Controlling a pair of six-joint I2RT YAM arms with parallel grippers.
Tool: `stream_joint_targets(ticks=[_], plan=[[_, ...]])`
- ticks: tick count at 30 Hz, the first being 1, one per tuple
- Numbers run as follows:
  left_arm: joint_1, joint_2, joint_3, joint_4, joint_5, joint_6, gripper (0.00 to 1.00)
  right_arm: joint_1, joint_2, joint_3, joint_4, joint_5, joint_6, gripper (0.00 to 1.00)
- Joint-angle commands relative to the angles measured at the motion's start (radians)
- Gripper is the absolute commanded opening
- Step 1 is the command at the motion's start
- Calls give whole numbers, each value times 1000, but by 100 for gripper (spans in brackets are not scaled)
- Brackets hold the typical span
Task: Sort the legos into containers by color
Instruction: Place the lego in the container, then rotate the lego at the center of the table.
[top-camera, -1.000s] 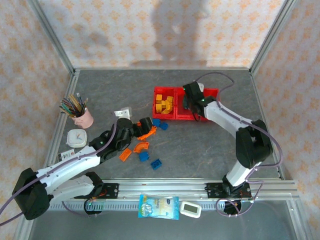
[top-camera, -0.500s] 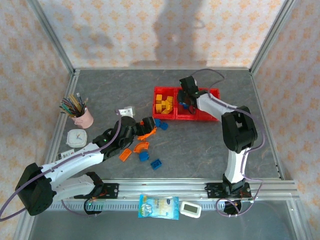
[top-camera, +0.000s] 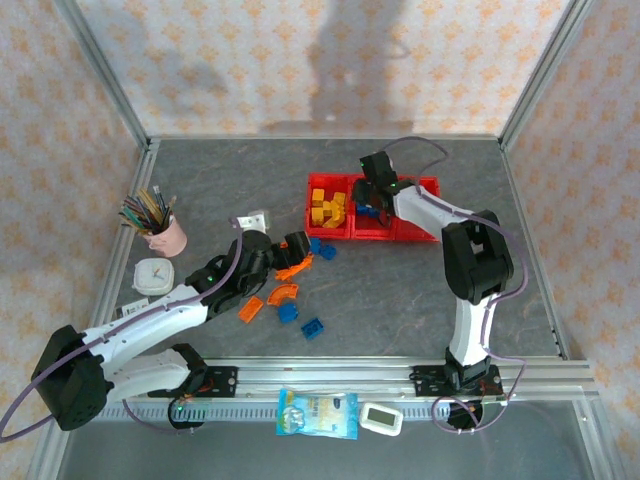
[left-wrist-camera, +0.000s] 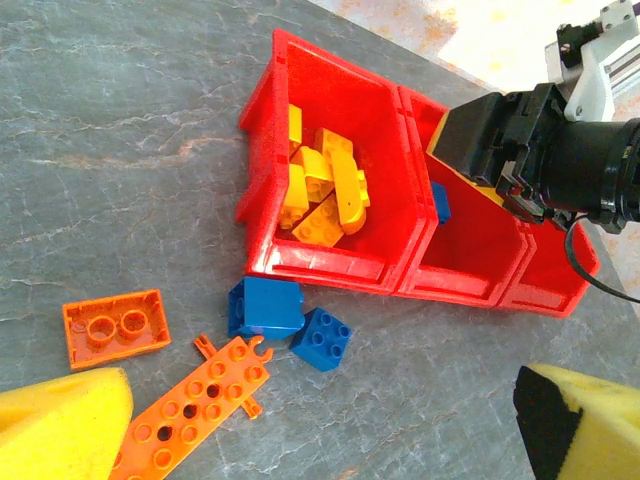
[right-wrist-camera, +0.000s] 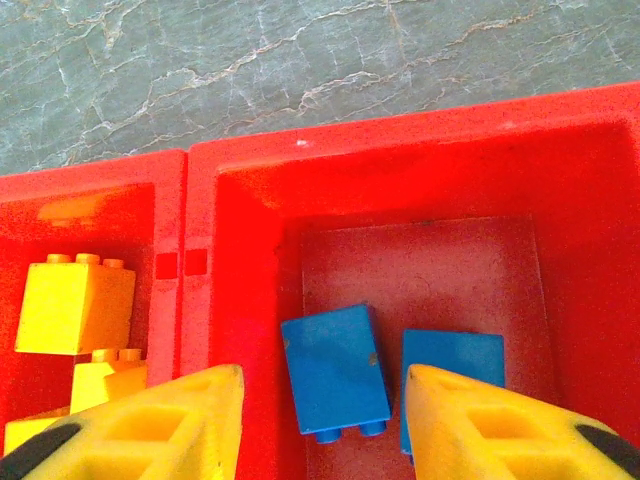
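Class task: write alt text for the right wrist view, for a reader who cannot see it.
Two blue bricks lie in a red bin, directly below the open yellow-padded right tool. Yellow bricks sit in the neighbouring bin at picture left; grey table beyond.

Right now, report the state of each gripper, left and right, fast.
Left gripper: open, holding nothing.
Right gripper: open, empty, above a small blue plastic brick lying in the middle red plastic bin.
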Motion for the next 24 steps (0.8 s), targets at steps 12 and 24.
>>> stream_joint_targets(ticks=[12, 24], plan=[[10, -89, -30, 6, -19, -24, 99, 133, -272, -202, -63, 65, 40, 49], [12, -203, -138, -10, -71, -75, 99, 361, -201, -262, -55, 167, 156, 58]])
